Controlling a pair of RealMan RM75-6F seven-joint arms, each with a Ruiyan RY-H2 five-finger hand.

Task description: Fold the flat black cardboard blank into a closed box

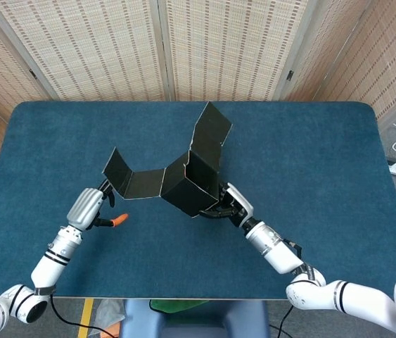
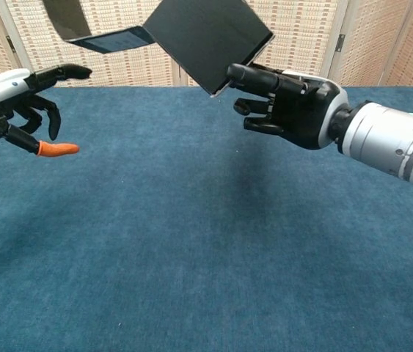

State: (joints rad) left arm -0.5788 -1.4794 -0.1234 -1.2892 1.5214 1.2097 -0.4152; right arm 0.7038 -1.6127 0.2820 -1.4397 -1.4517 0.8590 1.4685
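The right robot hand [image 2: 283, 103] grasps the half-folded black cardboard box [image 1: 194, 186], its fingers [image 2: 254, 75] pressed under the box's lower edge and holding it lifted above the blue counter [image 1: 310, 162]. The box body is a tilted open tube. One long flap strip [image 1: 136, 179] reaches out to the left from it, its end bent upward, and another flap [image 1: 210, 130] rises toward the back of the counter.

The left robot hand [image 2: 26, 103] is released: its fingers are spread and hold nothing, and one fingertip [image 2: 58, 149] is orange. It hovers just below and beside the end of the left flap strip; from the chest view it appears apart from the cardboard.

The step in hand looks like folding the side flaps in while the right robot hand steadies the box. The next move probably calls for the left robot hand to reach up to the loose strip, take hold of it, and push it over toward the box opening without knocking the box out of the right robot hand's grip.
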